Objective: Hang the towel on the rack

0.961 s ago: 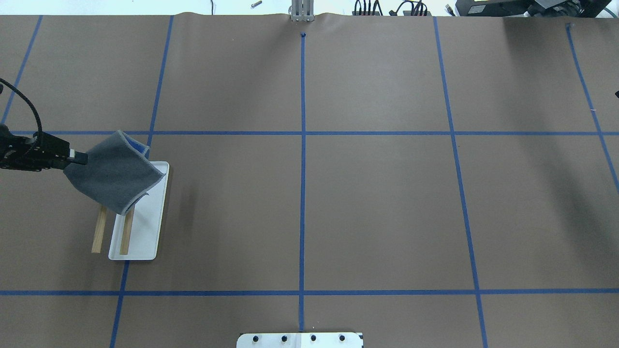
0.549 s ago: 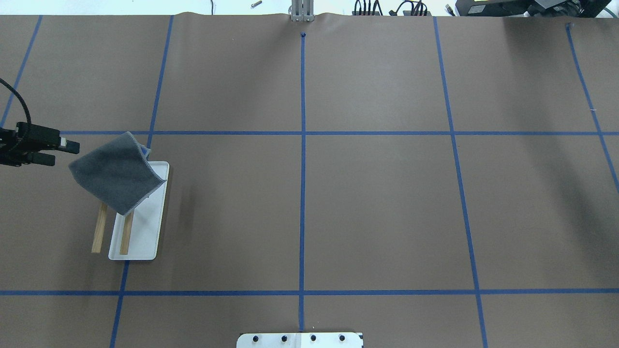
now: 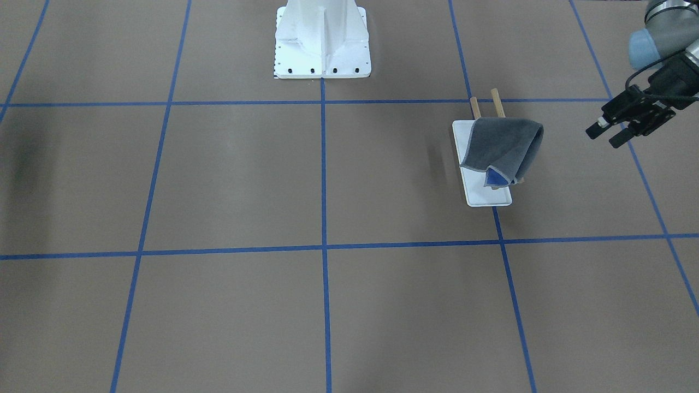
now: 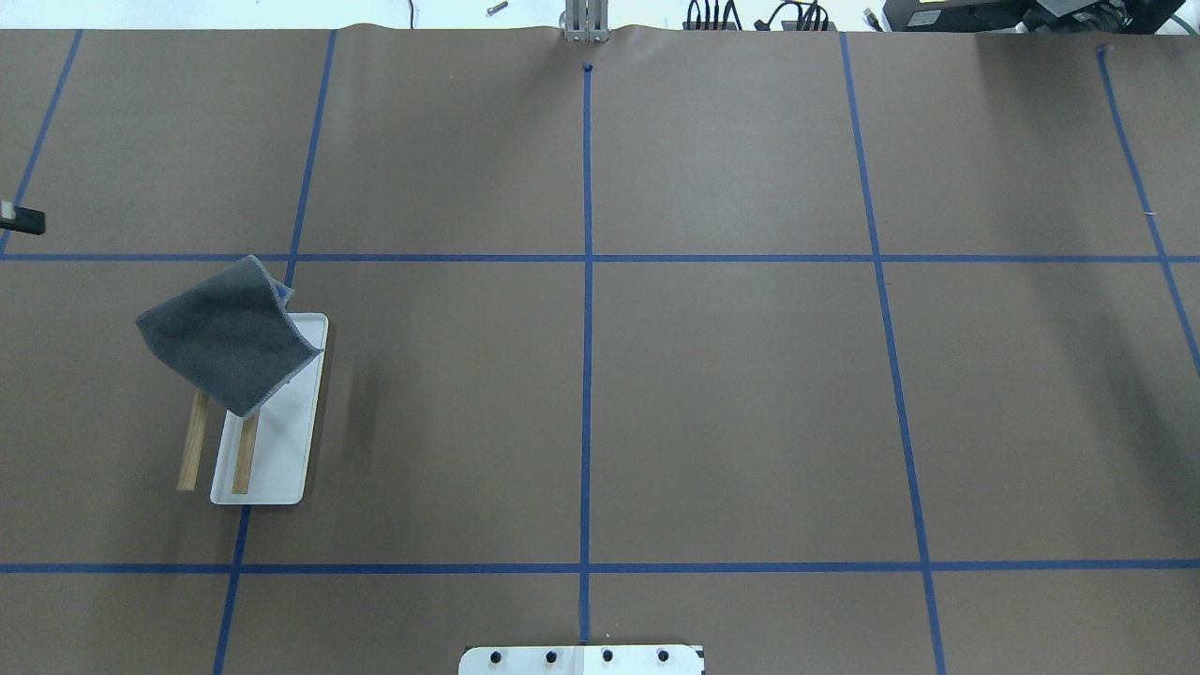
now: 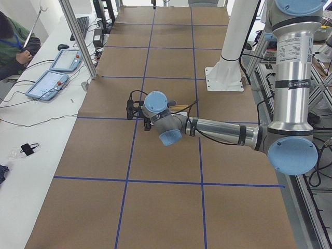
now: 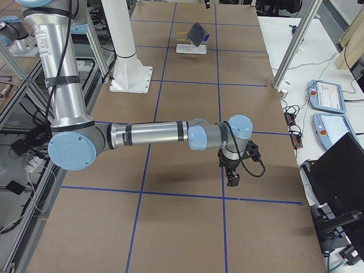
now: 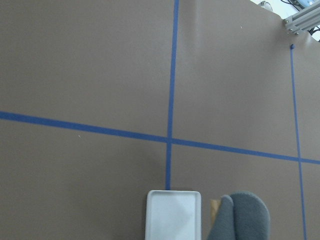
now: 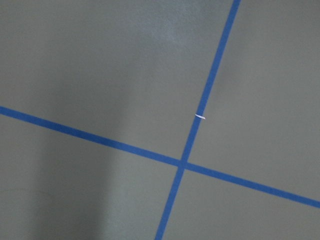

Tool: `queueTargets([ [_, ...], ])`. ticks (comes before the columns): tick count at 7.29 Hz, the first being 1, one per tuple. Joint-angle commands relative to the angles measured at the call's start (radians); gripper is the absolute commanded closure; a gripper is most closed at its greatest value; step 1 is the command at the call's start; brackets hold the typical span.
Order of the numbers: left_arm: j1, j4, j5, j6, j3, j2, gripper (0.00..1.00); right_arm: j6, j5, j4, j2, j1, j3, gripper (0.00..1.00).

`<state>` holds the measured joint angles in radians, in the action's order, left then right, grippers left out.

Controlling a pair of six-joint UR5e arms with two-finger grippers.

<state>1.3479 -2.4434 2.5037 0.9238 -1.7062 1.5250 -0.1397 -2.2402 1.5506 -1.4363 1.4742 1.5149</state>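
Note:
The dark grey towel (image 4: 225,333) hangs draped over the far end of the rack's two wooden dowels (image 4: 192,450), above the rack's white base (image 4: 281,459). In the front view the towel (image 3: 505,144) shows a blue patch (image 3: 495,176) at its lower corner, over the base (image 3: 486,196). My left gripper (image 3: 603,137) is open and empty, well off to the side of the towel; only a fingertip (image 4: 23,220) shows at the overhead view's left edge. The left wrist view shows the towel (image 7: 240,217) and base (image 7: 172,215) at its bottom edge. My right gripper (image 6: 233,179) shows only in the exterior right view, far from the rack; it is empty, but I cannot tell whether it is open or closed.
The white bolted robot mount (image 3: 322,41) stands at the table's near middle edge. Blue tape lines (image 4: 587,281) grid the brown table. Cables and gear (image 4: 750,14) lie beyond the far edge. Tablets (image 5: 52,83) and an operator (image 5: 13,44) are at the side bench.
My left gripper let go of the towel and drew back to the left and away. The towel settled over the dowels and hangs free.

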Motion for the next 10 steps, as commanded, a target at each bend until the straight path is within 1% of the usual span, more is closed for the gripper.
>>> queueTargets([
  [1,0.126,0.259,-0.084,-0.472,0.005,0.0,0.03,-0.001,0.002,-0.003,-0.082,0.052,0.004,0.0],
  [2,0.132,0.374,-0.197,-0.673,0.007,0.0,0.03,-0.003,0.004,-0.001,-0.11,0.067,-0.002,0.0],
  [3,0.149,0.514,-0.239,-0.836,0.008,0.003,0.02,-0.003,0.004,-0.001,-0.13,0.075,-0.002,0.0],
  [4,0.198,0.682,-0.241,-0.897,0.001,0.015,0.02,-0.001,0.004,-0.001,-0.144,0.077,-0.002,0.0],
  [5,0.206,0.726,-0.24,-0.889,0.011,-0.011,0.02,-0.001,0.005,-0.001,-0.145,0.083,-0.001,0.0],
  [6,0.206,0.728,-0.238,-0.895,0.045,-0.04,0.02,0.002,0.005,-0.001,-0.142,0.09,-0.001,0.0],
  [7,0.221,0.706,-0.203,-0.899,0.021,-0.093,0.02,0.008,0.005,-0.001,-0.144,0.09,-0.004,0.0],
  [8,0.218,0.739,-0.189,-0.898,0.007,-0.1,0.02,0.012,0.002,-0.003,-0.147,0.09,-0.002,0.0],
  [10,0.217,0.834,-0.194,-0.899,-0.003,-0.098,0.02,0.012,0.001,-0.003,-0.145,0.09,0.001,0.0],
])
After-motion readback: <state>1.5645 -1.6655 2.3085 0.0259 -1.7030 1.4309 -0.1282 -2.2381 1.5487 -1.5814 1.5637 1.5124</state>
